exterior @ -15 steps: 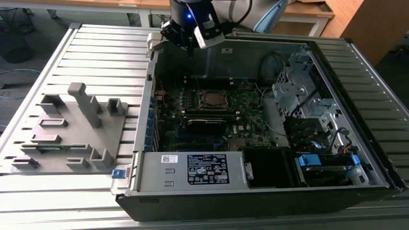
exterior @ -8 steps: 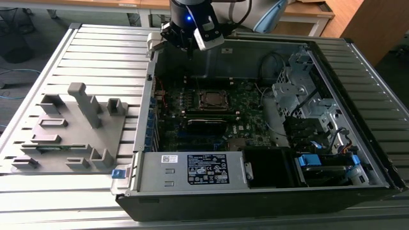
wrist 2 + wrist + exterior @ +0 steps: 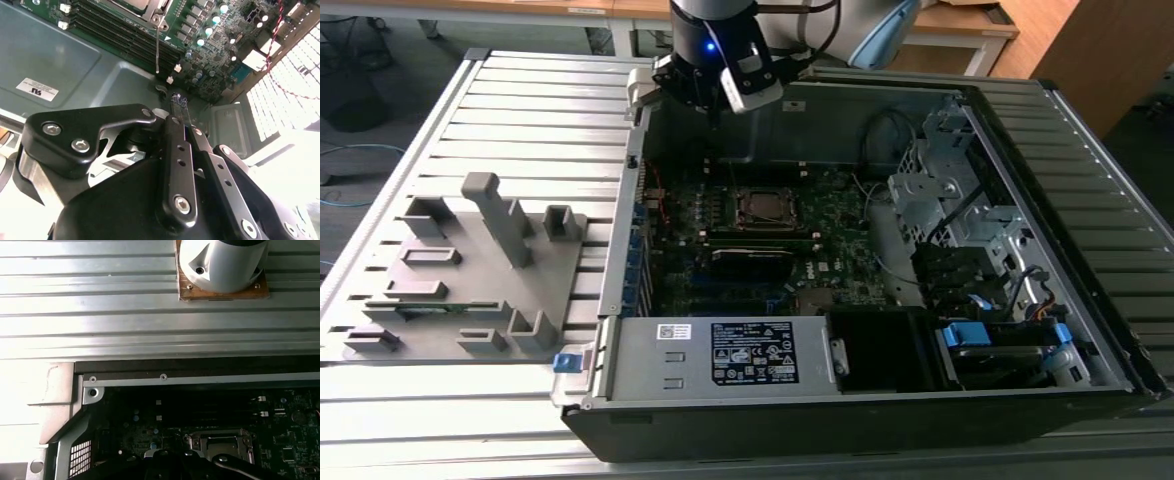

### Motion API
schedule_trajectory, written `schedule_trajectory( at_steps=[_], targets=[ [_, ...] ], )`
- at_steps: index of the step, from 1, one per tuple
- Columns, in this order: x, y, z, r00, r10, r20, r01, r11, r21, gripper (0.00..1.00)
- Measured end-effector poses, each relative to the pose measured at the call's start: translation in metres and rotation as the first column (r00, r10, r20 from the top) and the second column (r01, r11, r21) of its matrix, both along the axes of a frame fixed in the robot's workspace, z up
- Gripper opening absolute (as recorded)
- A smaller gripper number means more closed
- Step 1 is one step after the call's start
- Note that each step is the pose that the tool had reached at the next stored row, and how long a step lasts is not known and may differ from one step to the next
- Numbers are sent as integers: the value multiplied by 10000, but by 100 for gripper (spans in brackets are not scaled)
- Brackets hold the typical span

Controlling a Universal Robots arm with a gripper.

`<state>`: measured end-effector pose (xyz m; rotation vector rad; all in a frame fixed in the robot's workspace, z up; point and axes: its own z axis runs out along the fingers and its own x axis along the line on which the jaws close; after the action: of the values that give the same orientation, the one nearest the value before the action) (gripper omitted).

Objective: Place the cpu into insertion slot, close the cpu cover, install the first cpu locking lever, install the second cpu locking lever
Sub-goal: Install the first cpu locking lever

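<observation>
The insertion slot (image 3: 763, 208) sits in the middle of the motherboard, and the silver cpu cover (image 3: 762, 193) lies flat over it. A dull grey square, the cpu (image 3: 762, 209), shows through the cover's cut-out. In the first wrist view the cpu cover (image 3: 220, 440) also lies flat. A thin metal locking lever (image 3: 157, 47) stands up from the slot's corner (image 3: 150, 10). My gripper (image 3: 715, 108) hangs over the case's far wall, behind the slot and apart from it. In the second wrist view the gripper (image 3: 176, 100) is shut, its fingers (image 3: 175, 140) together with nothing seen between them.
The open computer case (image 3: 620, 250) lies on a slatted metal table (image 3: 520, 110). A black-labelled power supply (image 3: 747, 352) fills the near side, with drive bays and cables (image 3: 961, 220) on the exterior view's right. A grey fixture (image 3: 467, 270) stands on the exterior view's left.
</observation>
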<state>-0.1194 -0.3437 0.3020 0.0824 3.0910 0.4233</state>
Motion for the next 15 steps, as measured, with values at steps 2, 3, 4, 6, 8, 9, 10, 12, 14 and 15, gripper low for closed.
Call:
schedule_trajectory(
  at_steps=[2, 3, 4, 6, 8, 9, 10, 12, 14, 15],
  targets=[
    [0, 0, -5, 10000, 0, -1, 0, 10000, -4, 11],
    [0, 0, -5, 10000, 0, -2, 0, 10000, -4, 11],
    [0, 0, -6, 10000, 0, -2, 0, 10000, -5, 11],
    [-2, -3, -28, 10000, -2, 0, 2, 10000, -3, 11],
    [-2, -6, -58, 10000, 0, 0, 0, 10000, -3, 11],
    [-2, -7, -68, 10000, -1, -1, 1, 10000, -3, 11],
    [-2, -7, -69, 10000, 0, -1, 0, 10000, -4, 11],
    [-2, -7, -69, 10000, 0, -2, 0, 10000, -5, 11],
    [-2, -7, -75, 10000, 0, 0, 0, 10000, -2, 11],
    [-3, -9, -86, 10000, 0, 1, 0, 10000, -5, 11]
  ],
)
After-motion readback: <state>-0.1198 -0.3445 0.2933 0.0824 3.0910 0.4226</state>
